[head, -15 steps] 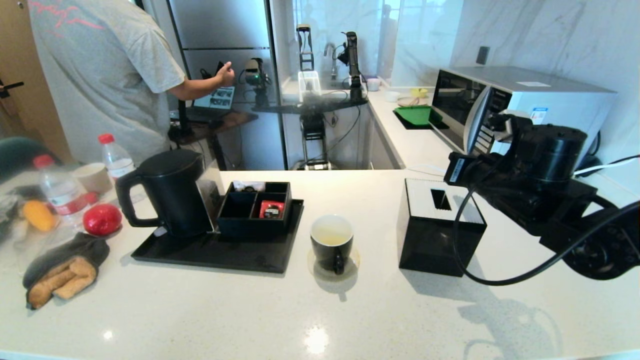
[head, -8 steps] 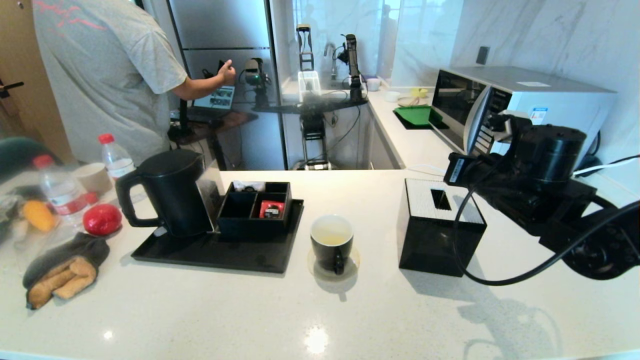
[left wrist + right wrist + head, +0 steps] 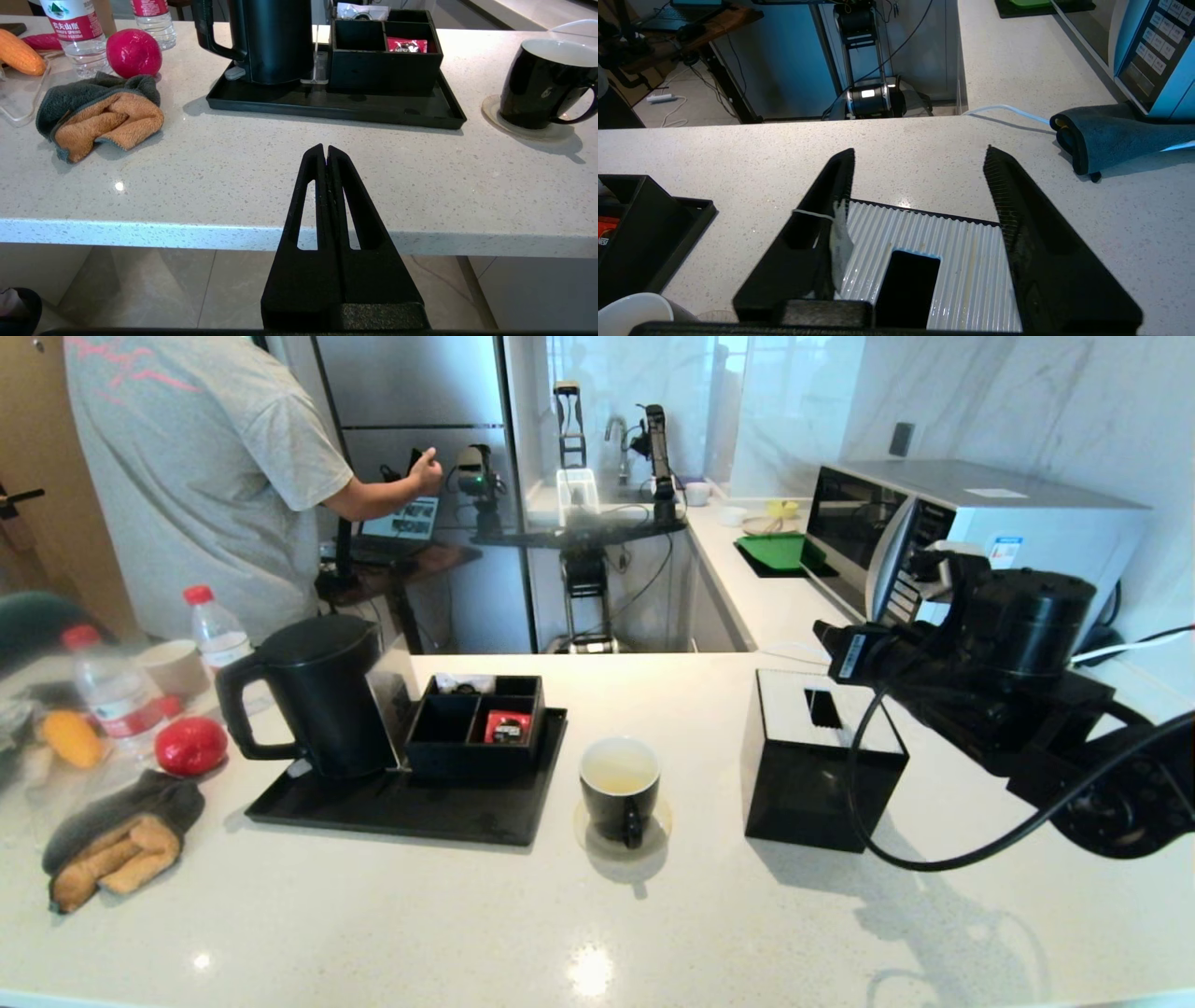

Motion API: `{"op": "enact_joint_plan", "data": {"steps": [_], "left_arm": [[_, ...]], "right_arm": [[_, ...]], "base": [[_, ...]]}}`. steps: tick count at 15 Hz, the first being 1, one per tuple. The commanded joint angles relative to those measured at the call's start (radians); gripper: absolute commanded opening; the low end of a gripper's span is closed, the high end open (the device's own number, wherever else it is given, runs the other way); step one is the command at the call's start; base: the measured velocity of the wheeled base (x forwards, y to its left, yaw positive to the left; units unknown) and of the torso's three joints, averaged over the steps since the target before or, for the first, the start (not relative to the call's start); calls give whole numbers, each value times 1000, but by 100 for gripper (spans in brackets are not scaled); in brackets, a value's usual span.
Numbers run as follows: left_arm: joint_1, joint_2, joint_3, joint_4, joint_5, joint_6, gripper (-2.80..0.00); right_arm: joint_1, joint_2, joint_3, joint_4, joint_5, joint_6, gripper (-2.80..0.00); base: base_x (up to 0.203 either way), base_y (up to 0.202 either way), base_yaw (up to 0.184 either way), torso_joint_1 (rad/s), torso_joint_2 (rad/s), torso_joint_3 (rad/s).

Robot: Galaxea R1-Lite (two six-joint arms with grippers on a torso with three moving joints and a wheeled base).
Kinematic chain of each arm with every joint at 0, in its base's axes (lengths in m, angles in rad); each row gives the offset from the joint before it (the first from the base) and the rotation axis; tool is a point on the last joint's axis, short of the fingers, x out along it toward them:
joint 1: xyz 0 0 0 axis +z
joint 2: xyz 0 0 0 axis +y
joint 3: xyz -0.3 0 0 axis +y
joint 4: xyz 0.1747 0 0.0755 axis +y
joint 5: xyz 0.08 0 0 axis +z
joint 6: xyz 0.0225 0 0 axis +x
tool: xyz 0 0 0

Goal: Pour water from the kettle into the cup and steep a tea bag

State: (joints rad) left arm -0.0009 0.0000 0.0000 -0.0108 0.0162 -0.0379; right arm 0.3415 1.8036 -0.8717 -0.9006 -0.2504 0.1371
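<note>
Kitchen counter (image 3: 392,933); right gripper (image 3: 920,161) jaws wide, left gripper (image 3: 325,151) pressed together

The right arm reaches in from the right side of the table, its wrist held level above the surface. The right hand (image 3: 920,154) has its two fingers (image 3: 817,224) spread wide apart, with a small pale bag clinging to the inner face of one. The left hand (image 3: 325,150) sits low before the table's near edge, fingers pressed together, empty.

bright daylight | glare on countertop (image 3: 590,971) | soft shadows | left edge blurred
</note>
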Motion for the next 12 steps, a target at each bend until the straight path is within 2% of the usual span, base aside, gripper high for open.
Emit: {"op": "enact_joint_plan", "data": {"steps": [1,7,12], "left_arm": [[1,0,0,0,1,0,-280],[1,0,0,0,1,0,-280],[0,0,0,0,1,0,-280]], "right_arm": [[1,-1,0,-6,-3,-6,0],[-5,-18,7,-5,-4,-80,0],[-54,-47,29,-7,-4,-164,0]], "base": [[0,0,0,0,0,0],[0,0,0,0,0,0],[0,0,0,0,0,0]]}}
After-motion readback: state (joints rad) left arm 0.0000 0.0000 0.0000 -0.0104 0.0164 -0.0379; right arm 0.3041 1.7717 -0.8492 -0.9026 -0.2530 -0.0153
